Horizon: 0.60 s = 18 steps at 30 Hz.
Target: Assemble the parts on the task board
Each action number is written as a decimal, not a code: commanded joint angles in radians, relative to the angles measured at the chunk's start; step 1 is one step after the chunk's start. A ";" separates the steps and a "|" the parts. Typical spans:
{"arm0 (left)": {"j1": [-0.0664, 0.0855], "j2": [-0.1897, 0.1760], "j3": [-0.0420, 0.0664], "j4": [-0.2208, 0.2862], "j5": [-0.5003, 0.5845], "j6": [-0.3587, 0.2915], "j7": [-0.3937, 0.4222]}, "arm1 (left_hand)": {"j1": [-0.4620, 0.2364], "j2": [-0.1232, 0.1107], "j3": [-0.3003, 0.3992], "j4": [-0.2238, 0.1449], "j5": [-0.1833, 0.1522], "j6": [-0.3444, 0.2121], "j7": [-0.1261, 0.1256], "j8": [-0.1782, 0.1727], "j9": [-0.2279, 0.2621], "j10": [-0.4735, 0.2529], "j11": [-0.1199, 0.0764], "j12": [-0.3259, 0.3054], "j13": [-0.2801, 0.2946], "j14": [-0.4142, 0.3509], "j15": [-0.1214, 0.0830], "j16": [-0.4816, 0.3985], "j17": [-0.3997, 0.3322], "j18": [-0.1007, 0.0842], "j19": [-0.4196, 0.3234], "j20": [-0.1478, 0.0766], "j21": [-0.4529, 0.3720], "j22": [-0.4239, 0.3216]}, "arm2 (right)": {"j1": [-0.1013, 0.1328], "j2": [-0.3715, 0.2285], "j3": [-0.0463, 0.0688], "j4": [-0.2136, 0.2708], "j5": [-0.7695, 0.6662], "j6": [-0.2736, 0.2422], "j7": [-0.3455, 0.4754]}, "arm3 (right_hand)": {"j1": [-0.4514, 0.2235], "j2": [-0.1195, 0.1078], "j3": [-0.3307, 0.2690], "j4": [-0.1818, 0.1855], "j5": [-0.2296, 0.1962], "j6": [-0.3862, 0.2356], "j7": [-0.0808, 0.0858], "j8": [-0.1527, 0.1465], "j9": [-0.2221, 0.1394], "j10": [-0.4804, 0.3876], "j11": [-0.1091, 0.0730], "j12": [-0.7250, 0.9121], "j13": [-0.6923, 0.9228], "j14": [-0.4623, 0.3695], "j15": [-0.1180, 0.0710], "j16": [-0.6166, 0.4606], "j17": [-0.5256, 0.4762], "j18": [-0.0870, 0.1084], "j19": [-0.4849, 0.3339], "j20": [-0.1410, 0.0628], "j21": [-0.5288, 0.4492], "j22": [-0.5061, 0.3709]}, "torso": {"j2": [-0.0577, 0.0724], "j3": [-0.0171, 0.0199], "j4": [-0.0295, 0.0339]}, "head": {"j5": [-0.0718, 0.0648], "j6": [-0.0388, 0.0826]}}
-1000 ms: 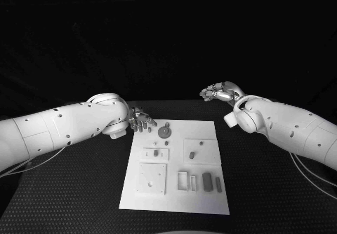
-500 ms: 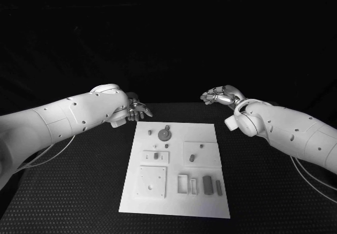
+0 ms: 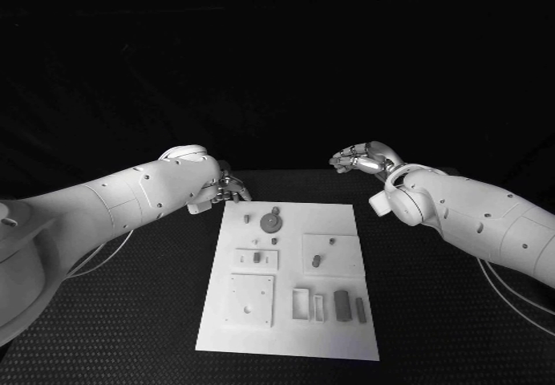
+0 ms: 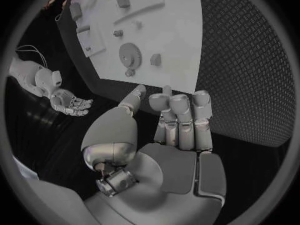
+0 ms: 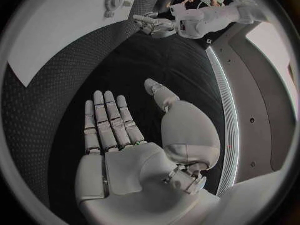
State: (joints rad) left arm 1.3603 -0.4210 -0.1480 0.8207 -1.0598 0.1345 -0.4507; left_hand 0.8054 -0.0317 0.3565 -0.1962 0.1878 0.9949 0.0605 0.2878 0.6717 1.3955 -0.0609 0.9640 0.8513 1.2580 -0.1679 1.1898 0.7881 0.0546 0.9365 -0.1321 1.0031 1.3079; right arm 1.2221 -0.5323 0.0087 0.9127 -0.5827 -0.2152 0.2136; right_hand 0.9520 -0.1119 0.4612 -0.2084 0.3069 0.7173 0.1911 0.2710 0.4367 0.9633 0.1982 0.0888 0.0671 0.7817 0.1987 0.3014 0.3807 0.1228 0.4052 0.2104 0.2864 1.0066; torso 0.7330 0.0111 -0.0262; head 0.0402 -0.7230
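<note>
lowering our left robot hand [image 3: 227, 190] by the board's far left corner, we hold nothing; both it and the right robot hand [image 3: 361, 156] are open. parts [image 3: 272, 220] lie untouched on the board mid-bench [image 3: 139, 321], so nothing's begun.

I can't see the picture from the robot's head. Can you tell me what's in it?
A white task board lies in the middle of a black table, with small parts on it, among them a round gear near its far end. Two white robot arms reach in from the sides: the left hand hovers by the board's far left corner, and the right hand is raised beyond the board, both holding nothing.
</note>
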 commanded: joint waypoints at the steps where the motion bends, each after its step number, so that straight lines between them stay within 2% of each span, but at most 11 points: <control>1: -0.004 0.014 -0.001 -0.011 -0.021 0.045 0.015 | 0.000 0.000 -0.004 0.000 0.013 0.005 -0.008 0.005 0.002 0.010 -0.002 0.016 0.007 0.009 -0.003 0.016 0.000 0.013 0.009 -0.123 0.015 0.020 | 0.000 0.001 0.001 0.003 -0.003 0.004 0.011 | -0.003 -0.005 -0.002 -0.001 0.004 -0.005 0.027 0.004 -0.001 0.006 -0.001 -0.004 0.001 -0.005 0.002 -0.006 -0.001 -0.019 -0.005 -0.001 -0.004 0.002 | 0.000 -0.0007 0.0009 | -0.005 -0.003; 3: -0.005 0.025 -0.004 -0.025 -0.060 0.063 0.022 | -0.010 0.002 -0.005 0.006 0.019 0.004 -0.008 0.004 0.001 0.009 -0.002 0.020 0.008 0.007 -0.003 0.020 -0.002 0.013 0.009 -0.125 0.020 0.018 | 0.000 0.002 0.001 0.005 -0.003 0.004 0.011 | -0.003 -0.005 -0.002 -0.001 0.004 -0.005 0.027 0.004 -0.001 0.006 -0.001 -0.005 0.001 -0.005 0.002 -0.006 -0.001 -0.019 -0.005 -0.001 -0.004 0.002 | 0.000 -0.0002 0.0010 | -0.011 -0.004; 8: -0.013 0.037 -0.007 -0.049 -0.061 0.079 0.018 | -0.038 0.000 -0.012 0.023 0.021 0.004 -0.008 0.004 0.001 0.009 -0.001 0.029 0.010 0.006 -0.002 0.029 -0.006 0.014 0.005 -0.127 0.027 0.015 | 0.000 0.004 0.001 0.006 -0.003 0.003 0.011 | -0.004 -0.005 -0.002 -0.001 0.005 -0.006 0.027 0.004 -0.001 0.006 -0.001 -0.005 0.001 -0.005 0.002 -0.006 -0.001 -0.019 -0.005 -0.001 -0.005 0.002 | 0.000 0.0017 -0.0014 | -0.007 -0.007; 14: -0.017 0.045 -0.008 -0.066 -0.029 0.111 0.030 | -0.052 0.002 -0.012 0.031 0.020 0.011 -0.010 0.008 0.002 0.008 -0.003 0.037 0.011 0.004 -0.003 0.038 -0.009 0.016 0.000 -0.129 0.033 0.014 | 0.000 0.006 0.001 0.005 -0.003 0.002 0.010 | -0.004 -0.005 -0.002 -0.001 0.005 -0.006 0.027 0.004 -0.002 0.006 -0.001 -0.005 0.001 -0.005 0.002 -0.006 -0.002 -0.019 -0.005 -0.001 -0.005 0.003 | -0.001 -0.0002 0.0005 | -0.009 -0.009; 18: -0.017 0.048 -0.024 -0.070 0.001 0.146 0.038 | -0.066 0.007 -0.013 0.040 0.011 0.017 -0.008 0.010 0.003 0.003 -0.001 0.038 0.009 -0.006 -0.001 0.041 -0.015 0.015 -0.012 -0.128 0.035 0.013 | 0.000 0.011 0.001 0.003 -0.003 0.002 0.010 | -0.001 -0.004 -0.001 -0.002 0.005 -0.006 0.028 0.004 -0.002 0.007 -0.001 -0.007 0.001 -0.005 0.002 -0.006 -0.002 -0.019 -0.005 -0.002 -0.005 0.004 | -0.001 0.0009 0.0002 | -0.010 -0.011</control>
State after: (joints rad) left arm 1.3437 -0.3764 -0.1714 0.7506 -1.0918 0.2210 -0.4358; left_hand 0.7476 -0.0245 0.3425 -0.1624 0.2047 1.0041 0.0512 0.2933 0.6730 1.3993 -0.0648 0.9963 0.8617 1.2605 -0.1700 1.2239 0.7745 0.0545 0.9345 -0.1322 1.0336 1.3077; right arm 1.2222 -0.5239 0.0087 0.9154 -0.5825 -0.2163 0.2138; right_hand 0.9520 -0.1119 0.4612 -0.2084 0.3069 0.7174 0.1911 0.2710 0.4359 0.9633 0.1982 0.0888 0.0672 0.7818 0.1986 0.3014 0.3797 0.1228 0.4052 0.2103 0.2864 1.0092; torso 0.7326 0.0115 -0.0262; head 0.0303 -0.7328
